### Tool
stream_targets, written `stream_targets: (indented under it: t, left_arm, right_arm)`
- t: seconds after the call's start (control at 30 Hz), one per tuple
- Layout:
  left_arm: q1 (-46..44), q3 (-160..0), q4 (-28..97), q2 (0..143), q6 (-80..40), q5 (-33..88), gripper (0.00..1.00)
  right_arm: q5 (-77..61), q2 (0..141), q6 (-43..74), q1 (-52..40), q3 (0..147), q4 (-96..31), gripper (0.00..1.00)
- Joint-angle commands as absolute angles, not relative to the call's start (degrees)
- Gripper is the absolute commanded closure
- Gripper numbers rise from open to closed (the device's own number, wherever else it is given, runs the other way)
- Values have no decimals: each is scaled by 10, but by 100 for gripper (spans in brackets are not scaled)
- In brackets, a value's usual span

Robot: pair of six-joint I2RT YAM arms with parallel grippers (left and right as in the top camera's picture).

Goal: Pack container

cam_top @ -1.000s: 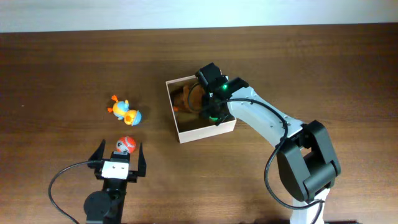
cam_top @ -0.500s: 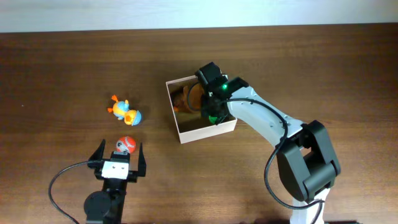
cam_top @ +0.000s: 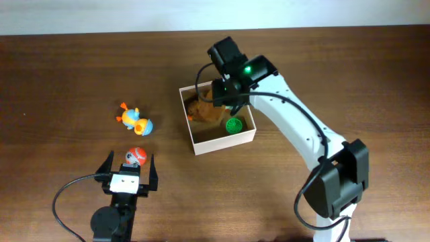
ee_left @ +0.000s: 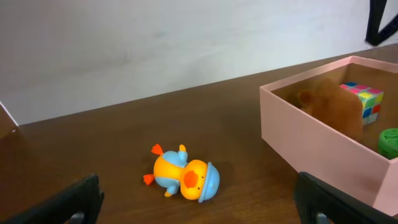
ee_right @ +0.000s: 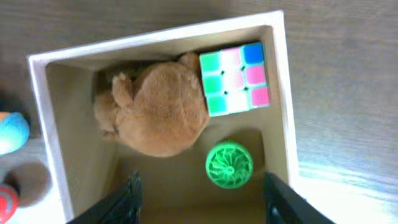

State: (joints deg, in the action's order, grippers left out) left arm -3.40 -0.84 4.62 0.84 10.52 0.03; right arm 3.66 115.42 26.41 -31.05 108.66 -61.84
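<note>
The container (cam_top: 222,144) stands on the worktop (cam_top: 67,67) a little to the right of the middle, turned slightly against the edges of the worktop. It is a square shallow box with pale walls and a tan floor, and its top is open. Three things lie in it. A brown plush animal (ee_right: 155,112) fills the far left part and leans on the left wall. A colour cube (ee_right: 235,78) sits in the far right corner and touches the plush. A green round toy with a fan pattern (ee_right: 229,164) lies apart from both, nearer to the front wall. From overhead the cube is hidden under the right arm.

The right tool (ee_right: 202,183) hangs above the container and looks straight down into it. Its two fingers are partly open, with nothing between them, and they touch none of the things in the box.

To the left of the container, well apart from it, an orange and blue toy duck (cam_top: 134,119) lies on its side on the worktop. Nearer to the front edge there is a small red and white ball toy (cam_top: 136,156). The left tool (cam_top: 129,167) is held above the worktop behind this ball with its fingers wide apart and grips nothing. The ball lies lower than the fingertips; it does not touch them.
</note>
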Motion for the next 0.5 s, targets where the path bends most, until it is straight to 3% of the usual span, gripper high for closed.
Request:
stream_targets:
  t: [0.0,0.47]
  left_arm:
    - [-32,-5,47,3,112,4,1]
    - [-32,-5,47,3,112,4,1]
  right_arm:
    - [77,1146,282,-291,1105,-649,43]
    - [79,1146,295,-175,1048,-701,44]
